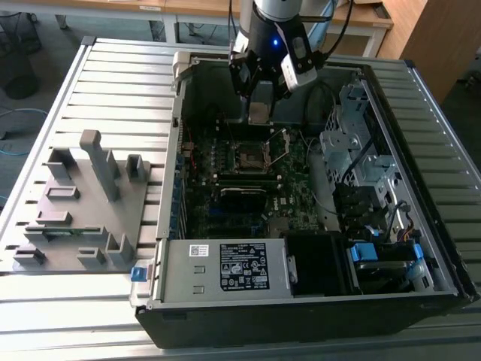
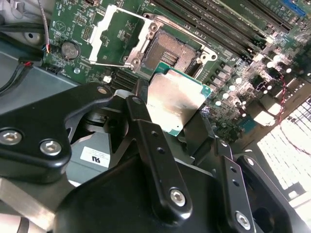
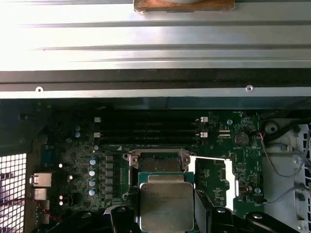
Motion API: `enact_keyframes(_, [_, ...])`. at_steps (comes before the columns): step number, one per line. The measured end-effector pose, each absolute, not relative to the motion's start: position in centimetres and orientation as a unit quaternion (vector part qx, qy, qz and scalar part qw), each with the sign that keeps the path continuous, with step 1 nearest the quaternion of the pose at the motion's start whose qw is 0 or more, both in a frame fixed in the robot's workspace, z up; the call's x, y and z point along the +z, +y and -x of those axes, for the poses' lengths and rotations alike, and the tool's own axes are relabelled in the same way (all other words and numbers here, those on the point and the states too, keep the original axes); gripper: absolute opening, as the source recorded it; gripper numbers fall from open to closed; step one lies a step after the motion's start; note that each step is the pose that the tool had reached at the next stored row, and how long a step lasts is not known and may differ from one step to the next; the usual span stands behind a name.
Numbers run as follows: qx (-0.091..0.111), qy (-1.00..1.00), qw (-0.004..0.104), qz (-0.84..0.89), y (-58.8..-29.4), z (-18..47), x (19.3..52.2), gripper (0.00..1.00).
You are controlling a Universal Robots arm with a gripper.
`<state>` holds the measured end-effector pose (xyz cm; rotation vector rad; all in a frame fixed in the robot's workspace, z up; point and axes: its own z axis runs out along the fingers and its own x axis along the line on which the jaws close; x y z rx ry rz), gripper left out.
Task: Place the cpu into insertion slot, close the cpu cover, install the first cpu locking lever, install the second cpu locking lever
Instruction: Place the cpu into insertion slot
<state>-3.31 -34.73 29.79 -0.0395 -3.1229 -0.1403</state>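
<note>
the arm (image 1: 270, 30) reaches straight down into the open case (image 1: 171, 173), wrist vertical. its gripper (image 1: 258, 111) pinches the cpu (image 2: 176, 99) by two opposite edges, held flat, metal top up. the cpu hangs above the slot (image 2: 170, 53), near it, not touching. the cover (image 2: 102, 31) lies flipped open beside the slot.

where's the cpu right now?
In the second wrist view the cpu is clamped in the gripper, above the motherboard and just beside the open insertion slot, not seated in it.
</note>
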Motion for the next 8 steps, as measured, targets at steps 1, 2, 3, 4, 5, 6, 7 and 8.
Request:
enact_keyframes(1, [-0.045,-0.999,0.008,0.013,-34.73,3.31,29.69,0.54])
enact_keyframes(2, [-0.045,-0.999,0.008,0.013,-34.73,3.31,29.63,0.54])
enact_keyframes(3, [-0.045,-0.999,0.008,0.013,-34.73,3.31,29.59,0.54])
enact_keyframes(4, [-0.045,-0.999,0.008,0.013,-34.73,3.31,29.59,0.54])
enact_keyframes(5, [-0.045,-0.999,0.008,0.013,-34.73,3.31,29.56,0.54])
enact_keyframes(6, [-0.045,-0.999,0.008,0.013,-34.73,3.31,29.46,0.54])
enact_keyframes(7, [-0.045,-0.999,0.008,0.013,-34.73,3.32,29.31,0.54])
enact_keyframes(8, [-0.045,-0.999,0.008,0.013,-34.73,3.32,29.16,0.54])
